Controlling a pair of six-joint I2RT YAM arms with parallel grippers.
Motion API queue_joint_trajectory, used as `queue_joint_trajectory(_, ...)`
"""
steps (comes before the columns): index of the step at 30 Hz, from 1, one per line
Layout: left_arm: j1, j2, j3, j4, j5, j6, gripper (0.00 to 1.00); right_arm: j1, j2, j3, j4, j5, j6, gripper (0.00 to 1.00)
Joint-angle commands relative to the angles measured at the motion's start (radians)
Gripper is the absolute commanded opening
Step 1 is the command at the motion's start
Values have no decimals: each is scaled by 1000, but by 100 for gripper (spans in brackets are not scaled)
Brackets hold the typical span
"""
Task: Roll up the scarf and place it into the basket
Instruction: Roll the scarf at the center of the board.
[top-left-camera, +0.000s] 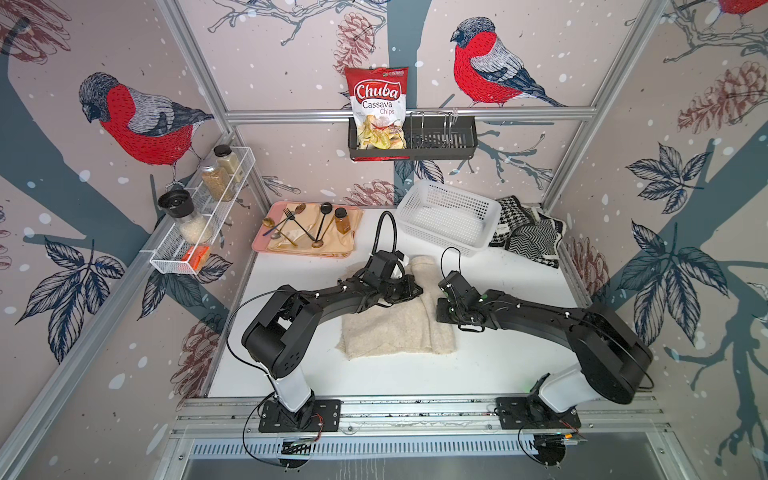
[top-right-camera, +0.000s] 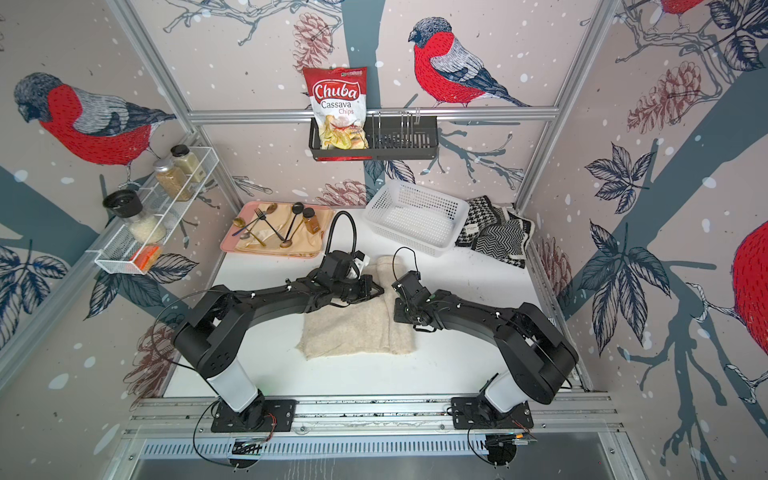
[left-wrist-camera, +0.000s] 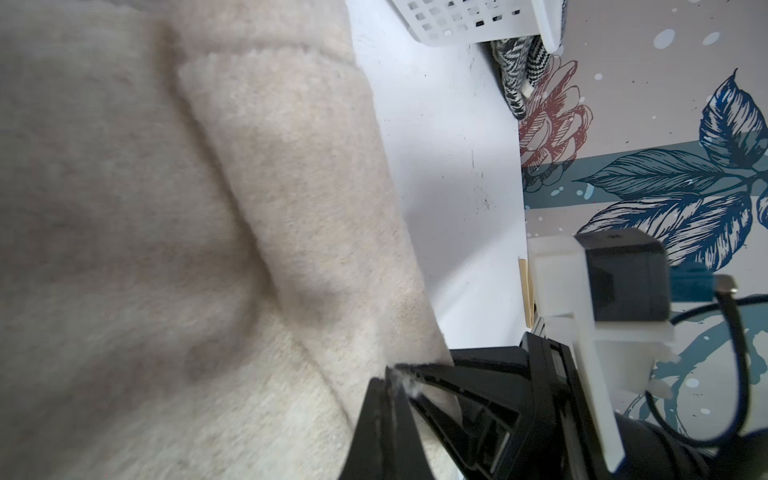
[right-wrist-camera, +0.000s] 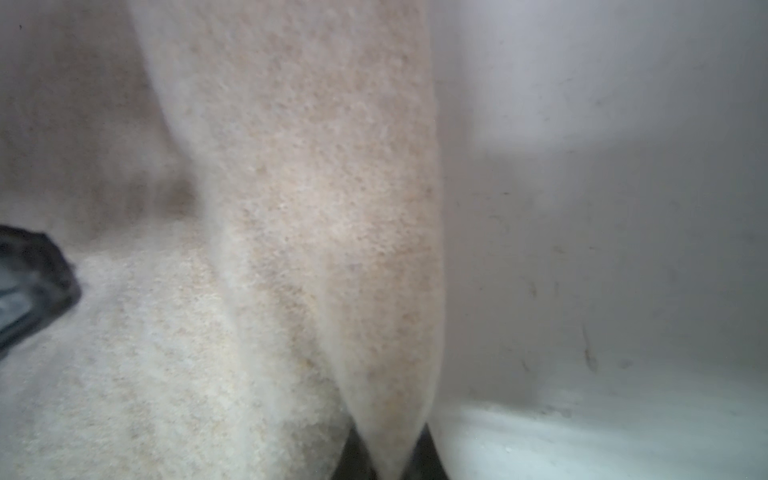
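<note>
The cream scarf lies loosely folded and mostly flat on the white table, on the near side of the basket and apart from it. The basket holds nothing, and no roll has formed yet. The right gripper is pinched shut on a raised fold of the scarf about midway along its right edge. The left gripper is closed too, with fibres caught at its tips. It seems to nip the cloth's edge, though that view is too close to be sure. The step in hand looks like taking hold to begin the roll. Next, both grips would need to turn the folded right edge over onto the rest, evenly, so the cloth does not bunch.
</note>
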Motion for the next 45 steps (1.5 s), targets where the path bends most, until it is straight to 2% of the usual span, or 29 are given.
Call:
queue_joint_trajectory(1, -3, -1, 1, -4, -12, 17, 0, 28, 13, 42, -69, 101, -12, 0)
queue_joint_trajectory(7, -2, 36, -9, -29, -34, 6, 0, 102, 81, 170, -180, 261, -18, 0)
queue_joint_trajectory(11, 5, 26, -29, -5, -31, -5, 0, 153, 112, 216, -229, 324, -23, 0)
queue_joint_trajectory(18, 8, 30, -6, -38, -42, 7, 0, 239, 67, 158, -68, 398, -112, 0)
queue_joint_trajectory(22, 27, 25, -54, -3, -21, -12, 0, 293, 102, 182, -46, 459, -162, 0)
queue_joint_trajectory(27, 56, -14, -91, 5, -15, -10, 0, 304, 116, 186, -24, 445, -163, 0)
queue_joint_trajectory(31, 56, -6, -91, 9, -3, 1, 0, 282, 95, 161, 8, 375, -167, 6)
queue_joint_trajectory(36, 52, -14, -104, 69, 27, -31, 0, 239, 69, 117, 41, 301, -154, 7)
queue_joint_trajectory(39, 44, -6, -92, 76, 22, -29, 0, 227, 50, 100, 67, 269, -165, 14)
queue_joint_trajectory(44, 30, 84, -35, 82, 29, -47, 0, 202, 4, 61, 143, 158, -179, 45)
queue_joint_trajectory(45, 27, 101, -22, 74, 22, -49, 0, 192, -11, 47, 161, 133, -178, 47)
